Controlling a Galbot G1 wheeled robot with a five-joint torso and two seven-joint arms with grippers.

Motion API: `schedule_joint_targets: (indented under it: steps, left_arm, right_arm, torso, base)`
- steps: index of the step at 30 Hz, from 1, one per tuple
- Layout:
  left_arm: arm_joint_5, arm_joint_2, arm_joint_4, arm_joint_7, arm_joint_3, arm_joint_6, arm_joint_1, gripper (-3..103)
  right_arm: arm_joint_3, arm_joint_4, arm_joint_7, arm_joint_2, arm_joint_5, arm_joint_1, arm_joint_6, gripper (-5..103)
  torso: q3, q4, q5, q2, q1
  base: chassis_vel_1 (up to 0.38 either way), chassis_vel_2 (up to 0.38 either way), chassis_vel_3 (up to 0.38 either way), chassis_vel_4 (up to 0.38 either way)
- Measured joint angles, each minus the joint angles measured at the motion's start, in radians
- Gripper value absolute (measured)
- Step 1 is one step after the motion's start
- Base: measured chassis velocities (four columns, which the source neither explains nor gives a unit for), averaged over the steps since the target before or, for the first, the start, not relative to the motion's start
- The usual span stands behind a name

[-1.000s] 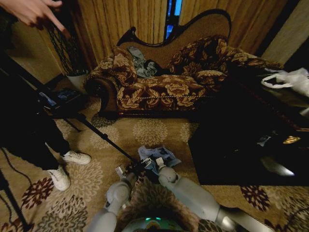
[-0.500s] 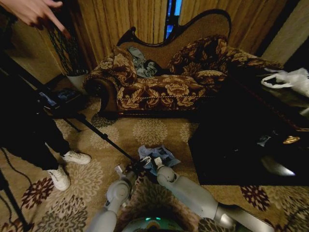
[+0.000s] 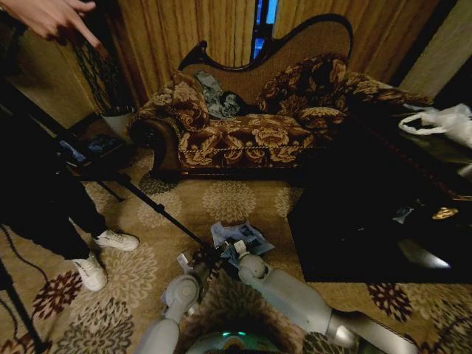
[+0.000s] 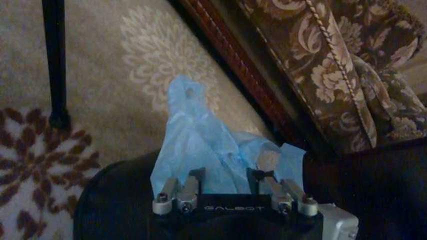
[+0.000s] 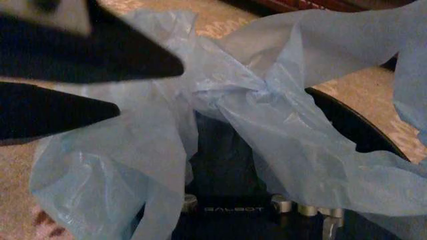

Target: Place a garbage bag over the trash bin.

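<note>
The pale blue garbage bag [image 3: 240, 236] hangs crumpled over the trash bin just ahead of me. In the left wrist view the garbage bag [image 4: 200, 145] rises from between the fingers of my left gripper [image 4: 225, 186], which is closing on it. Right beneath sits the black round trash bin [image 4: 113, 200], partly covered by film. My left gripper [image 3: 196, 259] and right gripper [image 3: 234, 248] sit close together at the bag's near edge. In the right wrist view the garbage bag [image 5: 280, 110] drapes over the dark bin rim [image 5: 353, 130], with my right gripper [image 5: 150, 87] close against the film.
A floral sofa [image 3: 251, 125] stands behind. A large black low table [image 3: 369, 221] on the right carries a white plastic bag with handles [image 3: 442, 122]. A black tripod leg [image 3: 158, 210] slants across the carpet toward the bag. A person's white shoes [image 3: 103, 254] are at left.
Both arms have shifted only slightly near the bag. The bag and the bin stay where they were.
</note>
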Motion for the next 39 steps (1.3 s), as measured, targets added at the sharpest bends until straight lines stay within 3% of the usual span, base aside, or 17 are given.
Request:
schedule_joint_targets:
  steps: [1,6,7,14,18,20,22,23,25,27,29,30,33,39]
  left_arm:
    - [0.0,0.0,0.0,0.0,0.0,0.0,0.0,46]
    - [-0.014,0.001,0.001,-0.003,-0.001,0.001,0.003,22]
    - [-0.017,0.002,0.0,-0.003,-0.002,0.002,0.003,22]
    - [-0.024,0.002,-0.01,-0.01,-0.002,0.006,-0.002,41]
    - [-0.066,-0.001,-0.043,-0.07,0.0,0.025,-0.002,52]
    - [-0.111,-0.006,-0.074,-0.166,-0.001,0.052,-0.013,68]
    - [-0.128,-0.007,-0.088,-0.202,-0.005,0.066,-0.019,68]
    - [-0.152,-0.005,-0.104,-0.24,-0.012,0.086,-0.026,78]
    - [-0.173,-0.001,-0.113,-0.277,-0.016,0.104,-0.033,78]
    - [-0.203,0.001,-0.119,-0.345,-0.02,0.126,-0.049,89]
    - [-0.209,0.0,-0.119,-0.368,-0.022,0.132,-0.057,94]
    - [-0.209,0.0,-0.119,-0.368,-0.022,0.132,-0.057,94]
    - [-0.275,-0.004,-0.092,-0.463,-0.026,0.16,-0.106,100]
    - [-0.308,-0.007,-0.072,-0.485,-0.024,0.182,-0.137,100]
  right_arm:
    - [0.0,0.0,0.0,0.0,0.0,0.0,0.0,100]
    - [-0.003,-0.003,-0.001,0.0,-0.001,0.0,0.001,100]
    - [-0.003,-0.006,-0.001,0.0,-0.002,0.0,0.001,100]
    - [-0.008,-0.014,-0.004,0.004,-0.006,0.004,0.003,100]
    - [-0.01,-0.018,-0.008,0.001,-0.008,0.006,0.005,100]
    - [-0.012,-0.022,-0.011,-0.002,-0.014,0.007,0.008,100]
    - [-0.012,-0.022,-0.012,-0.003,-0.016,0.006,0.009,100]
    - [-0.012,-0.024,-0.013,-0.003,-0.018,0.005,0.011,100]
    - [-0.012,-0.024,-0.014,-0.003,-0.02,0.004,0.012,100]
    - [-0.012,-0.026,-0.015,-0.003,-0.022,0.003,0.014,100]
    - [-0.012,-0.026,-0.015,-0.003,-0.022,0.003,0.014,100]
    - [-0.012,-0.026,-0.015,-0.003,-0.022,0.003,0.014,100]
    - [-0.015,-0.026,-0.016,-0.005,-0.024,0.003,0.02,100]
    - [-0.018,-0.025,-0.016,-0.007,-0.03,-0.001,0.024,100]
  torso:
    - [0.0,0.0,0.0,0.0,0.0]
    - [0.0,0.0001,0.0,0.0,0.0]
    - [0.0,0.0,0.0,0.0,0.0]
    - [0.0,0.0001,0.0,0.0,0.0]
    - [0.0,0.0001,0.0001,0.0,0.0]
    - [0.0,0.0001,0.0001,0.0,0.0]
    - [0.0,0.0001,0.0001,0.0,0.0]
    - [0.0,0.0002,0.0001,0.0,0.0]
    - [0.0,0.0001,0.0002,0.0,0.0]
    - [0.0,0.0001,0.0001,0.0,0.0]
    - [0.0,0.0002,0.0001,0.0,0.0]
    - [0.0,0.0002,0.0001,0.0,0.0]
    - [0.0,0.0001,0.0001,0.0,0.0]
    - [0.0,0.0001,0.0001,0.0,0.0]
  base:
    - [0.0,0.0,0.0,0.0]
    - [0.0,0.0,0.0,0.0]
    - [0.0,0.0,0.0,0.0]
    - [0.0,0.0,0.0,0.0]
    - [0.0,0.0,0.0,0.0]
    - [0.0,0.0,0.0,0.0]
    - [0.0,0.0,0.0,0.0]
    - [0.0,0.0,0.0,0.0]
    - [0.0,0.0,0.0,0.0]
    - [0.0,0.0,0.0,0.0]
    - [0.0,0.0,0.0,0.0]
    - [0.0,0.0,0.0,0.0]
    - [0.0,0.0,0.0,0.0]
    - [0.0,0.0,0.0,0.0]
